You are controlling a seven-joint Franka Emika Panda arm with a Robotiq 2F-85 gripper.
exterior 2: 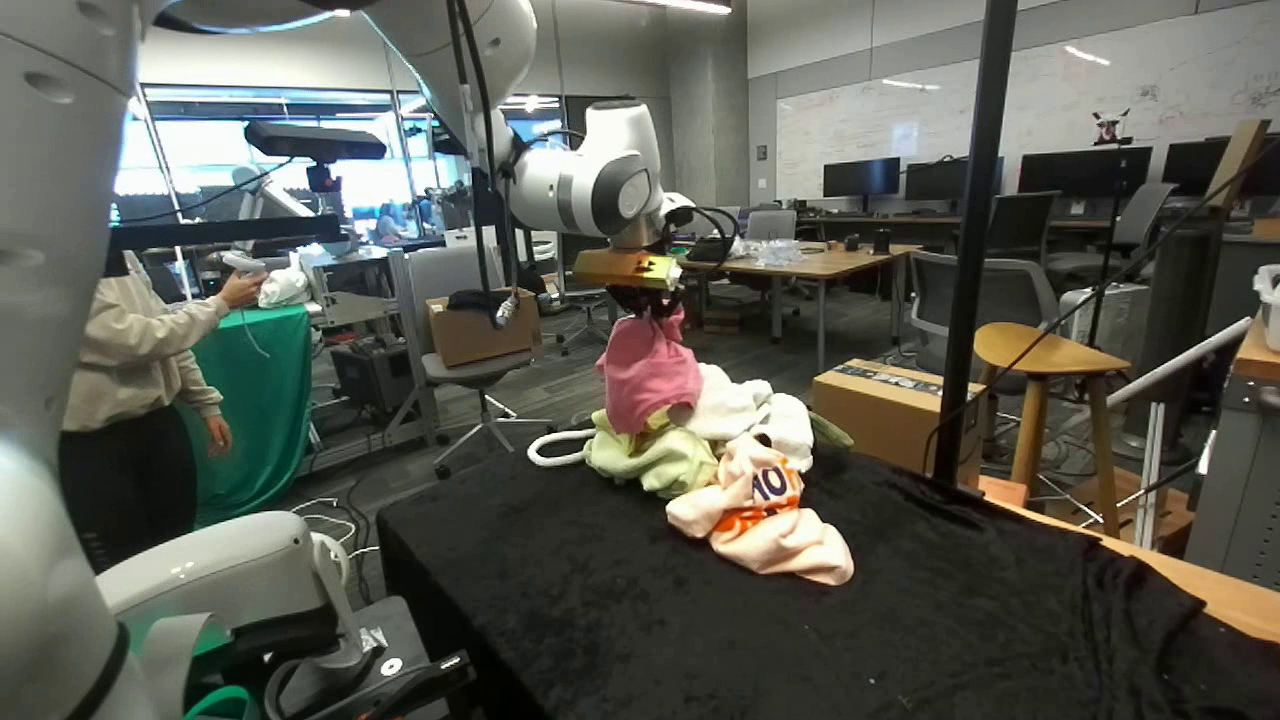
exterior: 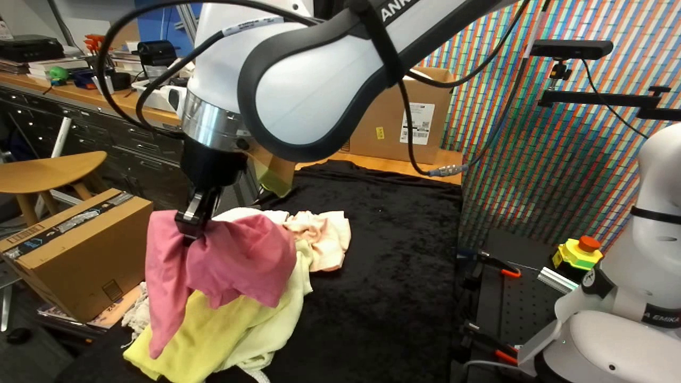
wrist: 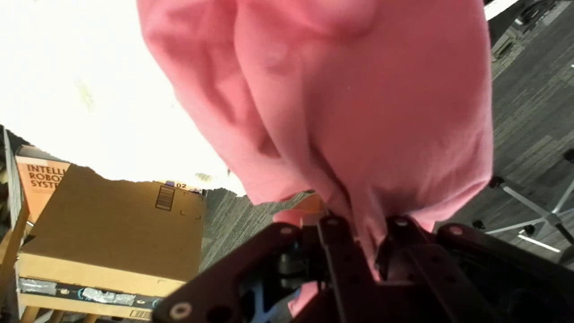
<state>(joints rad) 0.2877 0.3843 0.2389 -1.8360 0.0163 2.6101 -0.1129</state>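
"Starting with the count: what cloths are found?"

"One pink cloth (exterior: 247,255), one peach cloth (exterior 2: 765,540). Also yellow cloth (exterior: 213,324) and white cloth (exterior 2: 738,405), heaped together; how many of these cannot be told."

"Pose of arm (exterior: 319,96) and hand (wrist: 366,223)?"

"Arm extended above the cloths; hand pointing down in both exterior views, pinching a fold of the pink cloth, which hangs over the yellow. Whether those two touch cannot be told."

"Surface and room?"

"One worktop (exterior 2: 1235,606) beneath one black cover (exterior 2: 620,610), wooden edge showing. Beyond it: one box (exterior 2: 880,410) beside one stool (exterior 2: 1050,350), one whiteboard (exterior 2: 1000,110), one person (exterior 2: 150,365), partly hidden."
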